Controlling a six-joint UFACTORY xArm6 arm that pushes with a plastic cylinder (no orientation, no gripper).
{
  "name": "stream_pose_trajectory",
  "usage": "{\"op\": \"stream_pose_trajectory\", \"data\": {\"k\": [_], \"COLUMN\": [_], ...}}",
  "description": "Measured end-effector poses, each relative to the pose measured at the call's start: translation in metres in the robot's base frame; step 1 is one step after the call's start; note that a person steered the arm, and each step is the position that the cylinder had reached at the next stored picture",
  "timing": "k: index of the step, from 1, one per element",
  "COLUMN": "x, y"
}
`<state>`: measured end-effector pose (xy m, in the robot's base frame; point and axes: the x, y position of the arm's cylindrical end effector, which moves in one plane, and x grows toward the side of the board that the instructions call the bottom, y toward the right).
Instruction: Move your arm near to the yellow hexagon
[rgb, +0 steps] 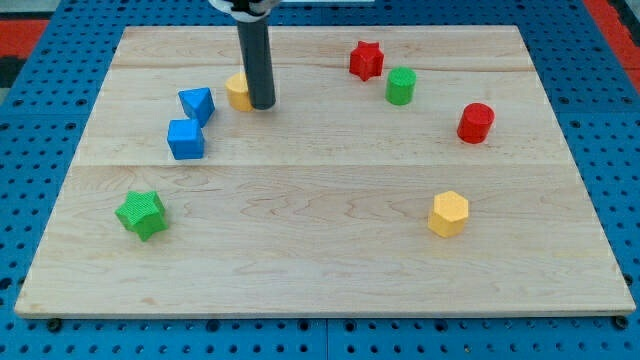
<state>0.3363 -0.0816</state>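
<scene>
The yellow hexagon (448, 213) stands in the lower right part of the wooden board (320, 250), not far from the right edge and well apart from all other blocks. The nearest one is the red cylinder (476, 123), which is higher up, close to the same right edge.

The dark rod comes down from the top edge of the view, and my tip (262, 104) rests on the board in the upper left part, far from the hexagon. It holds nothing; it is only a plain rod end. It touches, or almost touches, a second yellow block (236, 91), which is half hidden behind the rod, so its shape I cannot tell. Just to the left of this are the blue triangle (197, 104) and, below it, the blue cube (186, 139), very near each other.

Near the top edge, right of the middle, the red star (366, 60) and the green cylinder (401, 86) stand side by side. The green star (141, 214) is alone near the lower left corner.

The board is pale wood with visible grain and long seams. It lies on a blue perforated surface (40, 140), and something red (612, 18) shows at the top corners.
</scene>
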Motion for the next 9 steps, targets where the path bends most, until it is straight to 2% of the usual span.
{"op": "stream_pose_trajectory", "data": {"k": [2,4,6,9], "x": [-0.039,-0.045,-0.004,0.04], "y": [-0.036,-0.02,0.063,0.117]}}
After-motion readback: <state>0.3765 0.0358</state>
